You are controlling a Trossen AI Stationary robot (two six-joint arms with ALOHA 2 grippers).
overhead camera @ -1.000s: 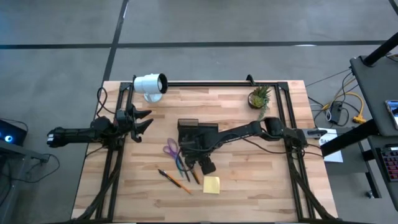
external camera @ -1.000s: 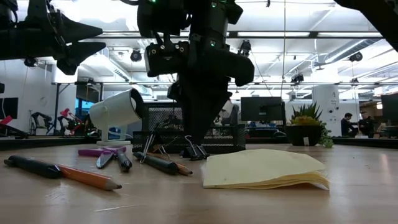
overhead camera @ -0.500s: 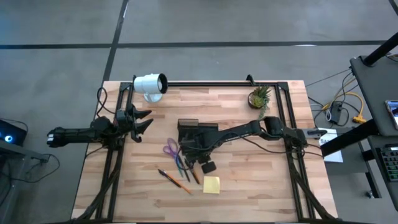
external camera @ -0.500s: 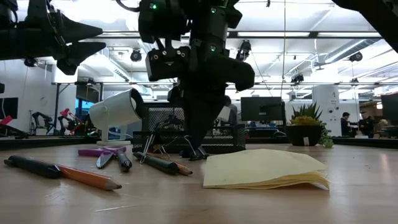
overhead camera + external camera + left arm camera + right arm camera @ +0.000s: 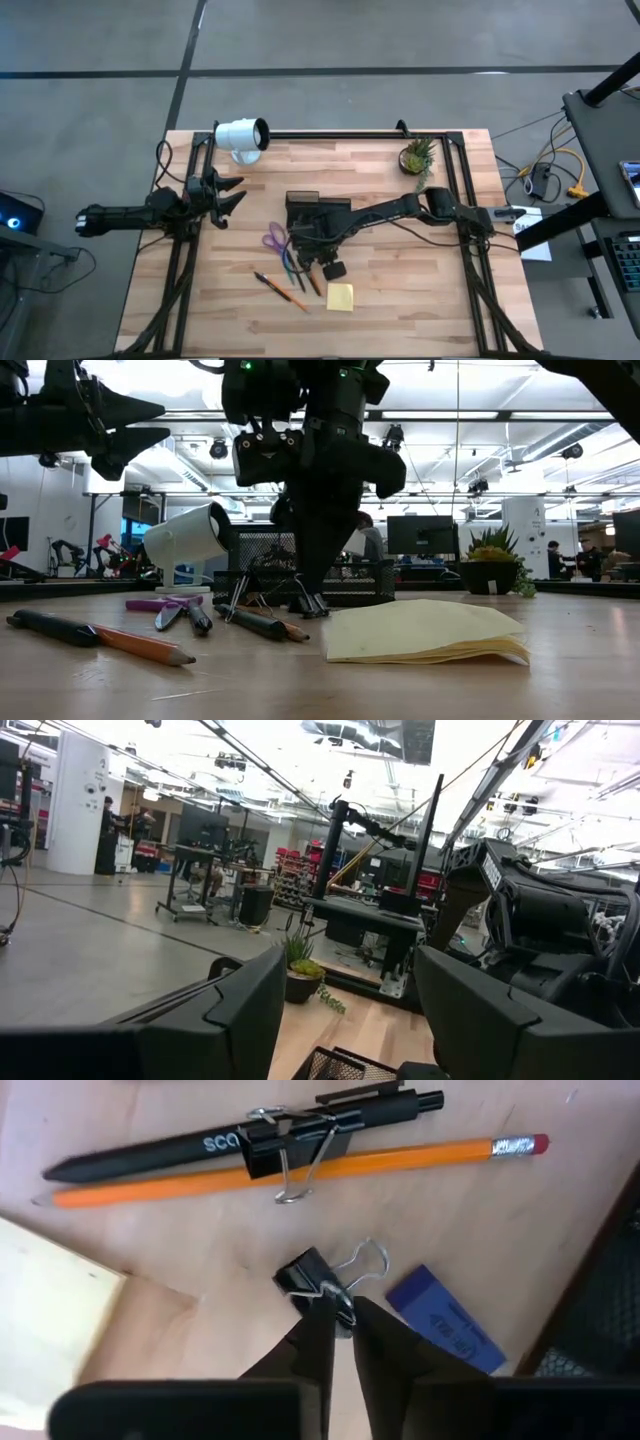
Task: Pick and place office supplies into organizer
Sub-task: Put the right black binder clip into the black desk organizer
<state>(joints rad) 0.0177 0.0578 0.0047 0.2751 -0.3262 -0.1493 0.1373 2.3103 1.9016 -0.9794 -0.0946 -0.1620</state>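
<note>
My right gripper (image 5: 338, 1318) reaches down just in front of the black organizer (image 5: 315, 214) and is shut on a small black binder clip (image 5: 312, 1282) that lies on the table. Next to it lie a blue eraser (image 5: 446, 1322), an orange pencil (image 5: 300, 1168) and a black pen (image 5: 200, 1146) with a second clip (image 5: 285, 1142) clipped on. The yellow sticky-note pad (image 5: 340, 296) lies flat nearer the front, and the purple scissors (image 5: 274, 240) are to its left. My left gripper (image 5: 236, 194) hangs open above the table's left part. My right gripper pinches the black body of the binder clip at one end (image 5: 335, 1302) between its two fingertips. The fingers come from above, pointing down. The clip's wire handles (image 5: 366, 1264) stick out beyond the fingers, and the clip rests on the table (image 5: 312, 606).
A white lamp-like cylinder (image 5: 241, 135) stands at the far left and a small potted plant (image 5: 417, 157) at the far right. Another pen and pencil (image 5: 280, 288) lie toward the front left. Bare wood shows along the near edge and the right side.
My right gripper has shut its fingers on the small binder clip while staying low over the table in front of the organizer. The clip remains on the table.
</note>
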